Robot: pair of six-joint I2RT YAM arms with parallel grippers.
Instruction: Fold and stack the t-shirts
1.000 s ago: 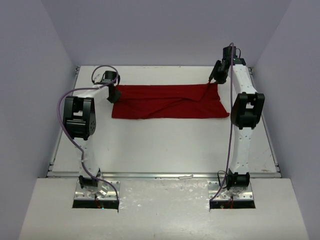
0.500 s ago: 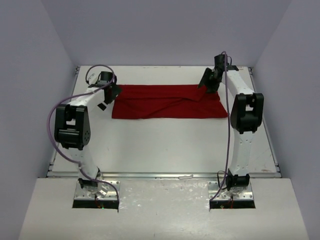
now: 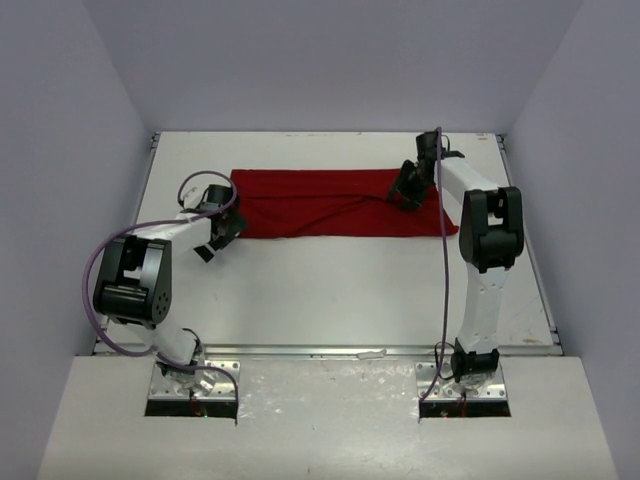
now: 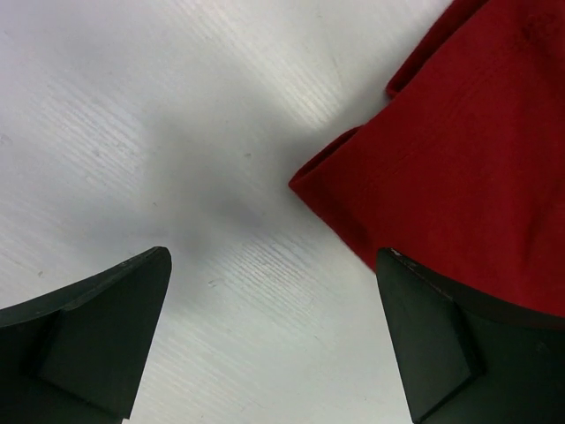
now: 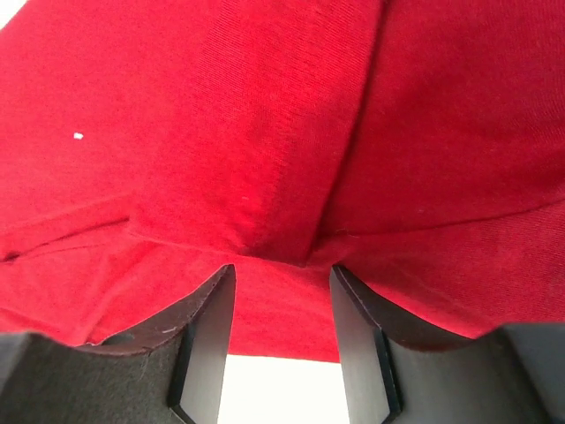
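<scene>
While the left gripper (image 3: pixel 222 232) is hanging with jaws spread full wide and nothing between them, the shirt's (image 4: pixel 477 159) near-left corner is lying just inside its right finger (image 4: pixel 441 344), flat on the table (image 4: pixel 177 132).

Right gripper (image 5: pixel 269 344): jaws standing part-way closed, a ridge of shirt (image 5: pixel 265 132) bunching at the tips and lying beneath both fingers. Cannot tell whether it is truly clamped.

Shirt (image 3: pixel 330 205) is lying as a long band across the far half of the table (image 3: pixel 330 290), creased in the middle, the right gripper (image 3: pixel 408 190) sitting on its right part.

Judging the step: taking fresh holds for the next fold.
- Left should be sliding toward the corner so both cloth layers are passing between the fingers before it closes.
- Right should be pinching firmly, close to the edge, not mid-cloth.
- Both should be lifting together, keeping the band taut, or the creases will be spreading.

Pose: left arm is folding low, elbow back toward its base, wrist pointing down at the corner. Right arm is standing tall, forearm reaching far, wrist bending down onto the cloth.
</scene>
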